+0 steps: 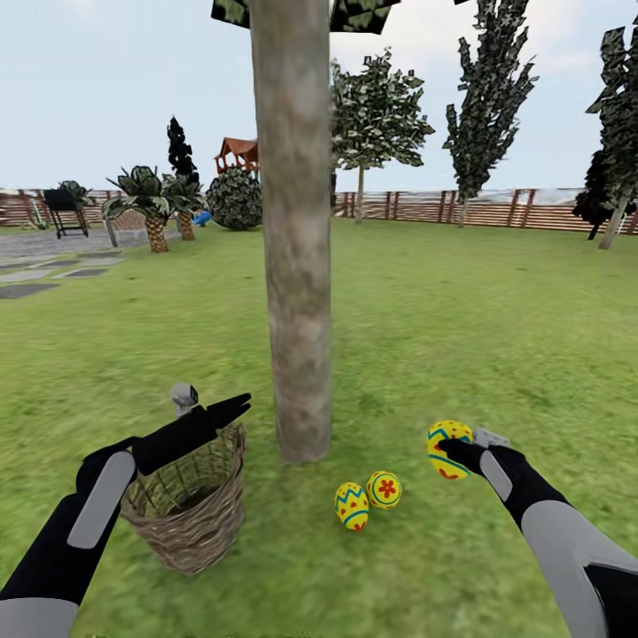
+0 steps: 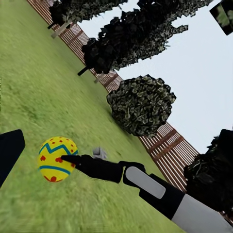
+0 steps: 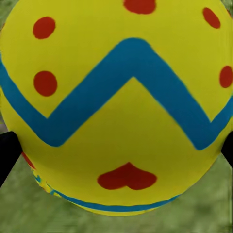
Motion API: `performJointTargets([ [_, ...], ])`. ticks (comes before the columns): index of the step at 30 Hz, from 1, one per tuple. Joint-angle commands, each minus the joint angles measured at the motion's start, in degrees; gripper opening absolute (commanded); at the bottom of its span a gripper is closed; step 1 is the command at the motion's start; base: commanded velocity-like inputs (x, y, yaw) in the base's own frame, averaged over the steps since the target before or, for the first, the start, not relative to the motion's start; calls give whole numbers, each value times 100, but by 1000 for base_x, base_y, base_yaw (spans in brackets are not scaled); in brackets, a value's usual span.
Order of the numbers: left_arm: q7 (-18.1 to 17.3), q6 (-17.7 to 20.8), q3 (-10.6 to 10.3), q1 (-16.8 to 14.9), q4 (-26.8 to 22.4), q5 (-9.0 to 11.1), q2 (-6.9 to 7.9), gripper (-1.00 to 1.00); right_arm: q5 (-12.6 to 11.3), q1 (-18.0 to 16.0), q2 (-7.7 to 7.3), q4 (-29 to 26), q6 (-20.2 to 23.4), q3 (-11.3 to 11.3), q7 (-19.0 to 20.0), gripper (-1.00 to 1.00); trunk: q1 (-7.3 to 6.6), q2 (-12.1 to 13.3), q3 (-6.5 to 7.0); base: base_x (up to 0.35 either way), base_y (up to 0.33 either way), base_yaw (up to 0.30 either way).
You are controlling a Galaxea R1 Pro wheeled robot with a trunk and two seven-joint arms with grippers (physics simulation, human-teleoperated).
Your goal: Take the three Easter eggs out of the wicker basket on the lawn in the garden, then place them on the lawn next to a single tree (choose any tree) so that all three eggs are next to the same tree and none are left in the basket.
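The thick pale tree trunk [image 1: 292, 266] rises from the lawn [image 1: 461, 337] straight ahead. Two yellow Easter eggs [image 1: 352, 506] [image 1: 385, 489] lie on the grass just right of its base. My right gripper [image 1: 452, 452] is shut on the third egg [image 1: 446, 436], low over the grass to their right. That egg [image 3: 116, 111] sits between both dark fingers [image 3: 6, 155]. From the left wrist, the held egg [image 2: 57, 158] and right gripper [image 2: 68, 159] show. My left gripper [image 1: 226, 412] hangs open over the wicker basket [image 1: 190, 509], whose inside looks empty.
The basket stands left of the trunk, close to it. Short palms [image 1: 155, 208], a round bush [image 1: 235, 199] and a play tower [image 1: 237, 152] stand far back left, with grey stepping stones [image 1: 53, 275]. A wooden fence [image 1: 478, 208] and dark trees line the back. Open grass spreads right.
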Motion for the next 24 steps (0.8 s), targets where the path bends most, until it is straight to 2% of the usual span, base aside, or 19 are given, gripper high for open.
performJointTargets([
  [1, -6, 30, 2, -5, -1, 11, -1, 100, -51, 0, 2, -7, -81, -14, -100, -100, -1, -3, -13, 0, -331, 163],
  [3, -11, 30, 3, -5, -1, 11, -1, 100, -47, 0, 7, 2, -202, -10, -282, -100, -1, -3, -27, 0, -331, 169],
  [6, -19, 30, 4, -3, 8, 34, 2, 100, -42, 0, 10, 23, -227, -1, -336, -100, -1, -3, -49, 0, -240, 172],
  [10, -56, 21, 25, 12, 315, 64, 8, 100, -42, 0, 10, 32, -235, 2, -342, -100, -1, -3, -78, 0, -26, 173],
  [16, -59, 21, 45, 13, 367, 64, 8, 100, -50, 0, 10, 41, -238, 10, -343, -100, -1, -3, -122, 3, -7, 175],
  [20, -59, 21, 46, 13, 368, 56, 8, 100, -51, 0, 17, 42, -238, 10, -343, -100, -1, -3, -151, 133, -192, 175],
  [24, -59, 21, 47, 13, 368, 55, 8, 100, -10, 0, 90, 47, -238, 10, -349, -100, -1, -3, -180, 183, -239, 175],
])
